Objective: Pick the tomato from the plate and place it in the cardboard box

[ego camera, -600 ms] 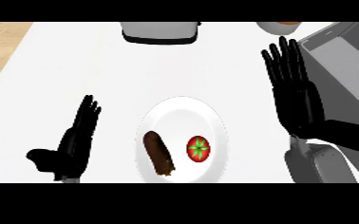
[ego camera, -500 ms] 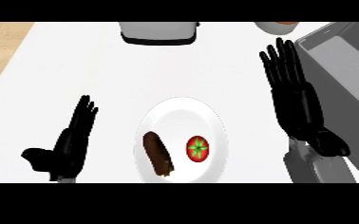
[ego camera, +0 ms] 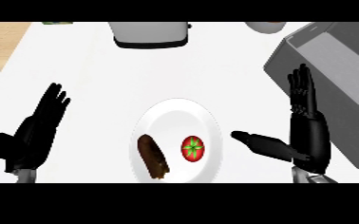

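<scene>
A red tomato (ego camera: pixel 193 148) with a green stem lies on the right part of a white plate (ego camera: pixel 175 118) near the counter's front. My right hand (ego camera: pixel 307 133) is open just right of the plate, fingers pointing away and thumb stretched toward the tomato, a short gap away. At the right edge stands a grey box (ego camera: pixel 324 61), its near corner behind my right fingers. My left hand (ego camera: pixel 36 130) rests open at the lower left, fingers up, well clear of the plate.
A dark brown oblong food item (ego camera: pixel 153 155) lies on the plate left of the tomato. A white toaster-like appliance (ego camera: pixel 151 33) sits at the counter's back. A bowl's rim (ego camera: pixel 265 27) shows at the back right.
My right hand has come down and slightly to the right, turning edge-on so its thumb now points at the tomato. The left hand has moved to the left.
</scene>
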{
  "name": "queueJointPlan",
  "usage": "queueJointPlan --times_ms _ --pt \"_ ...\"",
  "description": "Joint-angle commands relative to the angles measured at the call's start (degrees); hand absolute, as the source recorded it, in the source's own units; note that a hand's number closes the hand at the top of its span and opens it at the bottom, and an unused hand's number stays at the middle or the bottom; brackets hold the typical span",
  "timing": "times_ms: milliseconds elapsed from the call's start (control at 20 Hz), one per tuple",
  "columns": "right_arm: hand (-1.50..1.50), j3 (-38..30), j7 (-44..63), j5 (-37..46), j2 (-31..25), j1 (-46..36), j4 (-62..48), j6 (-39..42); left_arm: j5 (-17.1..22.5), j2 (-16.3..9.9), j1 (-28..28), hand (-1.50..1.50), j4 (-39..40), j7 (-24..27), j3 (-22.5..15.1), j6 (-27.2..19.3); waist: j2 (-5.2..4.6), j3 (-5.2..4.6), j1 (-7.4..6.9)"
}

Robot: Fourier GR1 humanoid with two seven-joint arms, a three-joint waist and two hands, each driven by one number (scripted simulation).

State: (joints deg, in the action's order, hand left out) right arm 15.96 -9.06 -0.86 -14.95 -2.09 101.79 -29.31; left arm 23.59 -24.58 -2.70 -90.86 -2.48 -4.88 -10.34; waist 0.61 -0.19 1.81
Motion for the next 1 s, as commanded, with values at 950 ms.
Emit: queueJointPlan --times_ms 950 --pt "-1.5 24.0 61.8 44.6 -12.8 1.5 21.9 32.6 3.2 -3.6 4.4 0.0 -1.0 -7.0 2.9 3.9 -0.63 -0.32 -3.07"
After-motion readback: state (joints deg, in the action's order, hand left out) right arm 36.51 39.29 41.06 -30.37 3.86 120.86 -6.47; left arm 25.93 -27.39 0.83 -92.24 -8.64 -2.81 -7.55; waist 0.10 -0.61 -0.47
